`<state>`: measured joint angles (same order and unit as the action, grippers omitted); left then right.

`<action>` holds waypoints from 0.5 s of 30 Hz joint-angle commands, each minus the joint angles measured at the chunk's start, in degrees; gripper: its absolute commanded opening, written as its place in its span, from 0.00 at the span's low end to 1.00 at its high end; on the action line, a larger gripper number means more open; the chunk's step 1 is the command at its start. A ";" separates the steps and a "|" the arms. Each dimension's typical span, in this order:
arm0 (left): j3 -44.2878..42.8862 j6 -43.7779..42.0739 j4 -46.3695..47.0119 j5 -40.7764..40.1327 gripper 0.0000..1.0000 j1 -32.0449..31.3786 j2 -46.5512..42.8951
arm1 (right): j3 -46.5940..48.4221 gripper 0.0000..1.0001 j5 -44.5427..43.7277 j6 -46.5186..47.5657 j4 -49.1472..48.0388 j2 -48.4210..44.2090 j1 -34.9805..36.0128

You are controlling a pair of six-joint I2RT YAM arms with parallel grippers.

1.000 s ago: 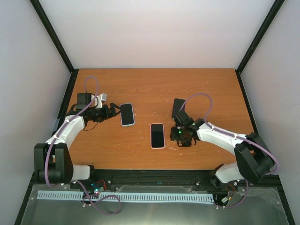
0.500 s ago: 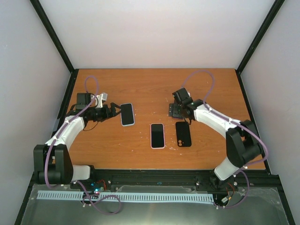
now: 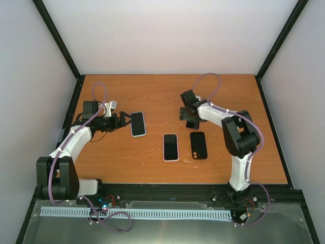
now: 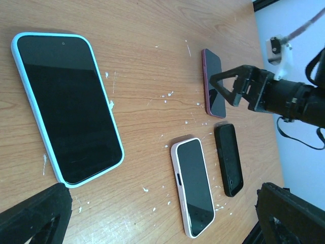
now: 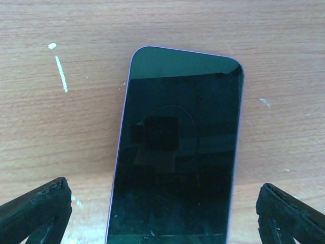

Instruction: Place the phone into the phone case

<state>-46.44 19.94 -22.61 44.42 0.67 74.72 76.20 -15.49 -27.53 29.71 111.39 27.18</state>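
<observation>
Right gripper (image 5: pixel 162 208) spread wide — grasping nothing

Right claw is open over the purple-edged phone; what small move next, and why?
Probably lower the right claw straight down and close on the purple-edged phone by its long edges. Its fingers stand open either side of the phone, which lies flat on the table, and the black case lies free nearby.

- Orange-brown wooden table (image 3: pixel 152 96), its top flecked with small white marks (image 4: pixel 165 95).
- Plain white walls (image 3: pixel 167 30) on three sides.
- Black posts (image 3: pixel 56 35) at the far corners.
</observation>
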 commanded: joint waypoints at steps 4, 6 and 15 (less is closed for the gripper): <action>-0.14 -1.41 1.25 1.41 0.99 0.31 -0.63 | 4.07 0.95 -1.32 -1.66 0.17 5.68 -0.81; -0.06 -1.40 1.25 1.46 0.99 0.30 -0.71 | 4.44 0.95 -1.26 -1.65 0.42 6.82 -0.94; -0.14 -1.42 1.31 1.48 0.99 0.30 -0.45 | 2.11 0.88 0.83 -1.73 -1.78 7.59 -1.36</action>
<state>-46.44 19.94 -22.35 44.91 0.67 74.72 79.50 -15.38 -28.77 29.06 118.04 26.22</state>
